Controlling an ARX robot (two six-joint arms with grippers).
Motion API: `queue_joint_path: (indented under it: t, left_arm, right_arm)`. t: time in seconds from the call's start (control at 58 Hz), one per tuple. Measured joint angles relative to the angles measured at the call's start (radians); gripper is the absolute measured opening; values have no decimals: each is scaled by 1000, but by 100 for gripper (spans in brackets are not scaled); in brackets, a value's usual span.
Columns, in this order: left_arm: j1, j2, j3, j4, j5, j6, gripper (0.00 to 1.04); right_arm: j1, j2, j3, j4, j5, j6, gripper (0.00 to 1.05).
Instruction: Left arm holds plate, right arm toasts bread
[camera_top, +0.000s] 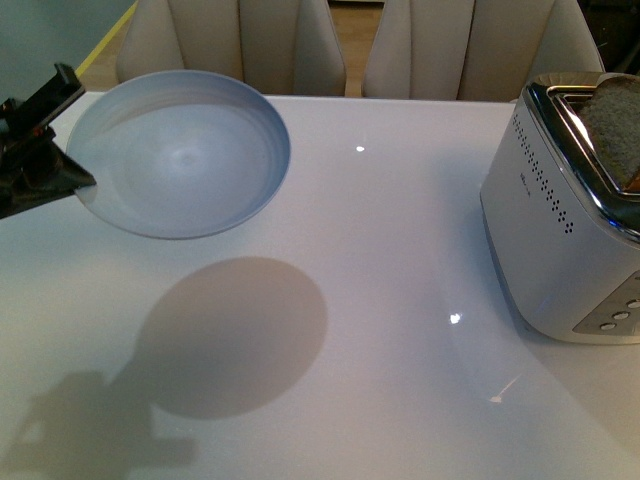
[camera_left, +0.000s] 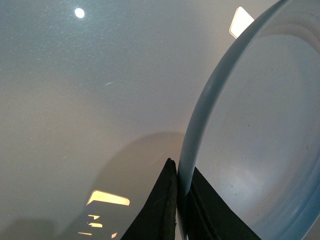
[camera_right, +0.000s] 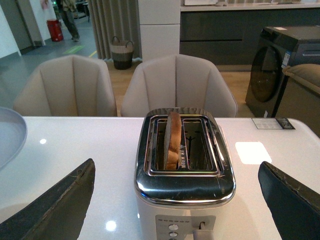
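Observation:
The pale blue plate (camera_top: 180, 150) hangs tilted above the white table, casting a round shadow below it. My left gripper (camera_top: 80, 135) is shut on its left rim. In the left wrist view the black fingers (camera_left: 160, 210) pinch the plate (camera_left: 260, 125) rim from both sides at my left gripper (camera_left: 181, 170). The bread (camera_top: 615, 135) stands upright in a slot of the white and chrome toaster (camera_top: 560, 230) at the right. My right gripper (camera_right: 176, 165) is open, its fingers wide apart on either side of the toaster (camera_right: 185, 200), above and in front of the bread (camera_right: 172, 135).
Two beige chairs (camera_right: 177, 85) stand behind the table's far edge. The toaster's lever and buttons (camera_right: 172, 227) face my right wrist camera. The toaster's second slot (camera_right: 196, 142) holds nothing. A small dark card (camera_right: 272, 123) lies on the table at the far right.

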Motion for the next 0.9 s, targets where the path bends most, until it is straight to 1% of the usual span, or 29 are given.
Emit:
queue_joint_path:
  t: [0.207,0.414,0.724,0.897]
  left_arm:
    - [92,117,-13,80,62,38,3]
    - [153,238,-24,117,71,58,3]
    - [170,368,-46,213,88,58,3]
    - [174,407,-55,236,96,51,3]
  right_arm:
    - [0,0,0,0,0,0,96]
    - [0,0,0,0,0,0,96]
    - [0,0,0,0,0,0,96]
    - [0,0,0,0,0,0,96]
